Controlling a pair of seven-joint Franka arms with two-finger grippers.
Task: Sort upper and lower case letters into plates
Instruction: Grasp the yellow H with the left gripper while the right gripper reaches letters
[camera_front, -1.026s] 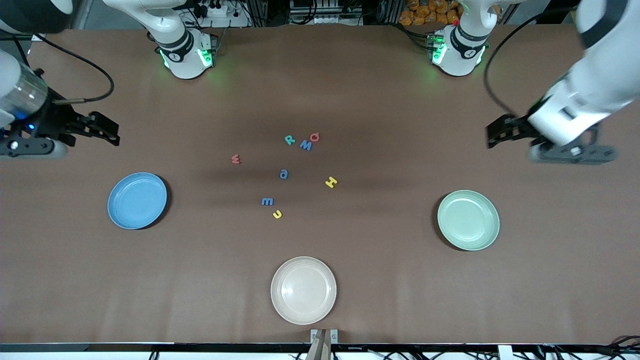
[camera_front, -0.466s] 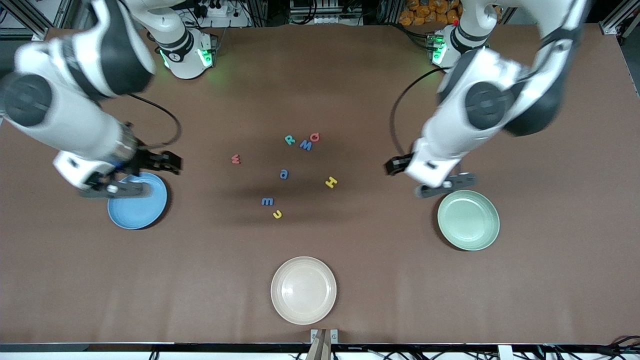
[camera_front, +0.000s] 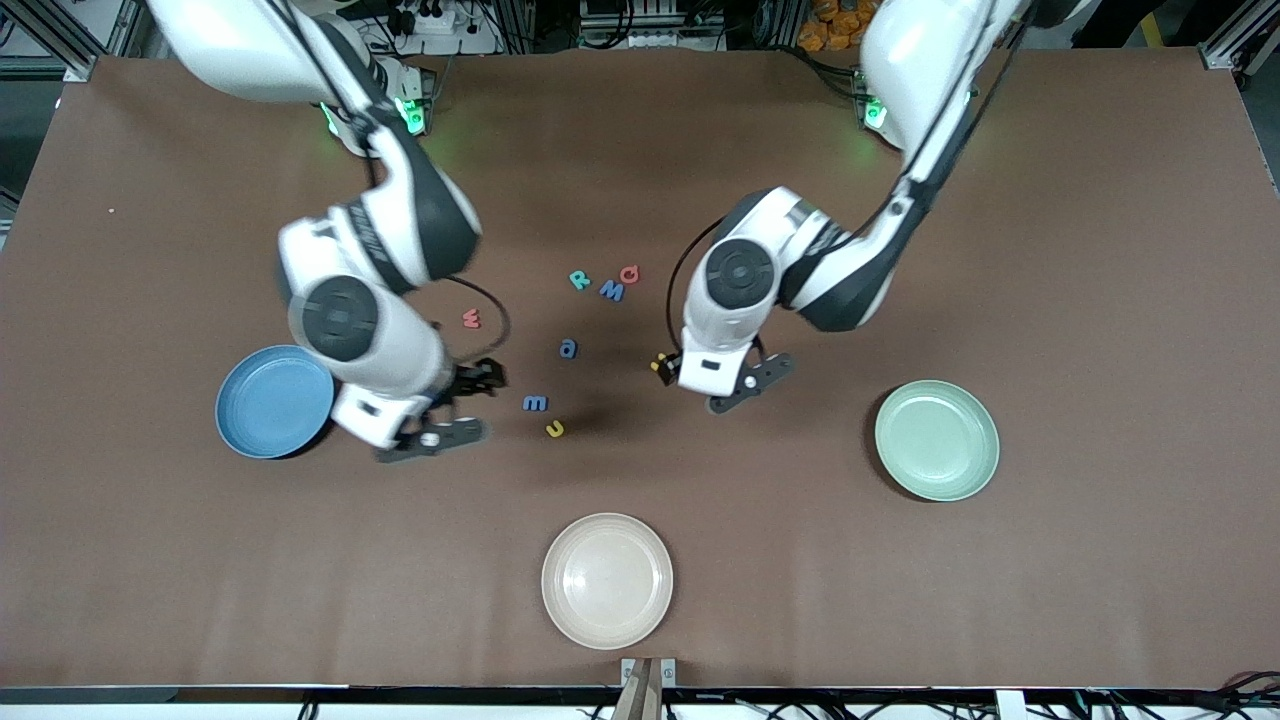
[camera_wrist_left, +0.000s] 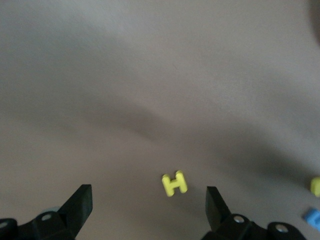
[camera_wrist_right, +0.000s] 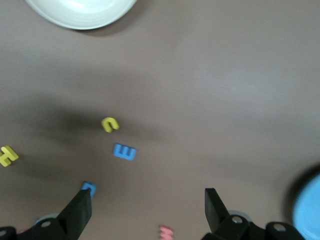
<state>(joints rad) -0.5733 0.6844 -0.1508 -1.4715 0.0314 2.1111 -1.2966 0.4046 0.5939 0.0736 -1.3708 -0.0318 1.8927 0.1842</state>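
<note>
Both hands over the letters, nothing held.
I see left hand (camera_wrist_left: 147, 202) wide open above yellow H (camera_wrist_left: 174, 184); right hand (camera_wrist_right: 147, 202) open beside blue plate (camera_front: 268, 402).

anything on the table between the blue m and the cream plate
Only the yellow u lies between the blue m and the cream plate; otherwise bare table, front view.

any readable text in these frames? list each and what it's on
"R": teal letter on the table.
"M": blue letter beside it.
"Q": red letter.
"H": yellow letter.
"a": blue letter.
"m": blue letter; red letter.
"u": yellow letter.
Arm markings: unreadable.
</note>
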